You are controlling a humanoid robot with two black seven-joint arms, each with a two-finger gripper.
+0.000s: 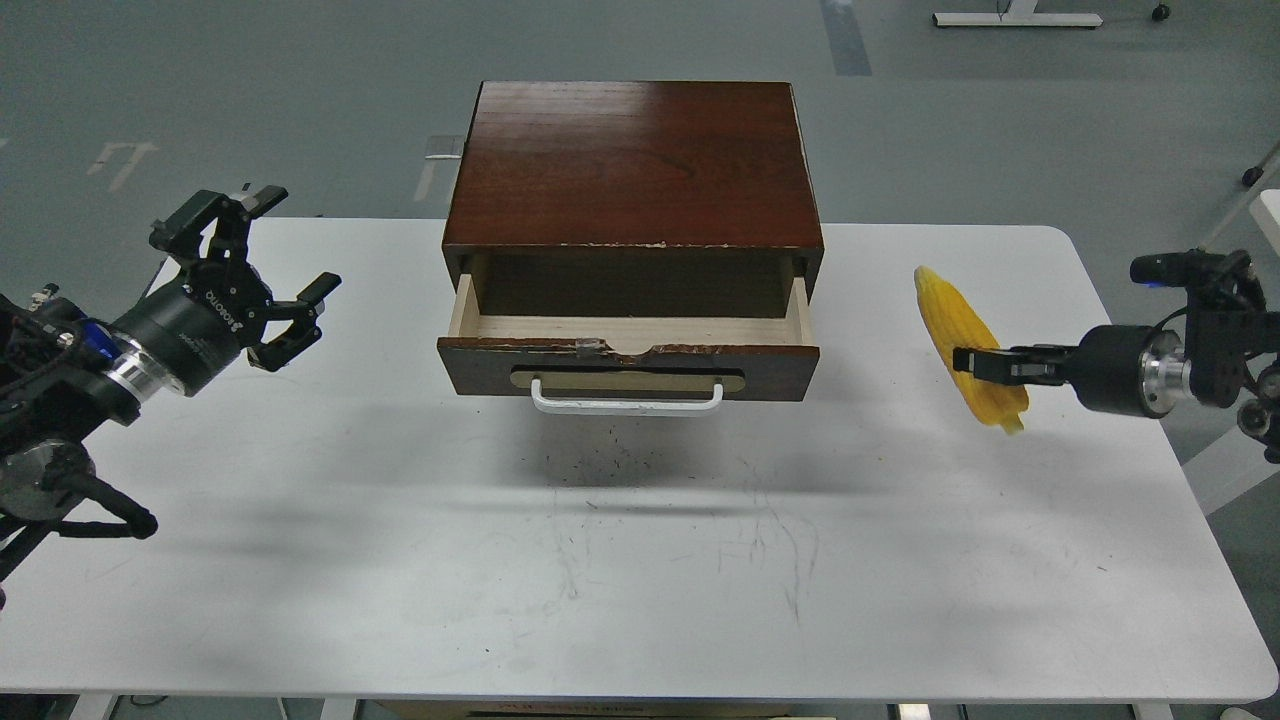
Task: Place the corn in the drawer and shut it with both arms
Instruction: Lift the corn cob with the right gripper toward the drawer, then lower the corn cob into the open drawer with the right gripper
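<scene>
Head view: open drawer at table centre, corn held at the right.

The shallow drawer [628,345], with dark reddish-brown front, chipped top edge and white bar handle [626,398], stands pulled out of the dark wooden cabinet [634,165] on the white table [620,560]. The right gripper [975,362] is clamped on the bright yellow, ridged toy corn cob [968,345], well right of the drawer, tip pointing away. The left gripper [262,270], fingers spread wide, holds nothing, well left of the drawer.

Bright, even overhead light; sharp focus; soft shadows on the white table [640,600]; mild glare atop the cabinet [700,110].
</scene>
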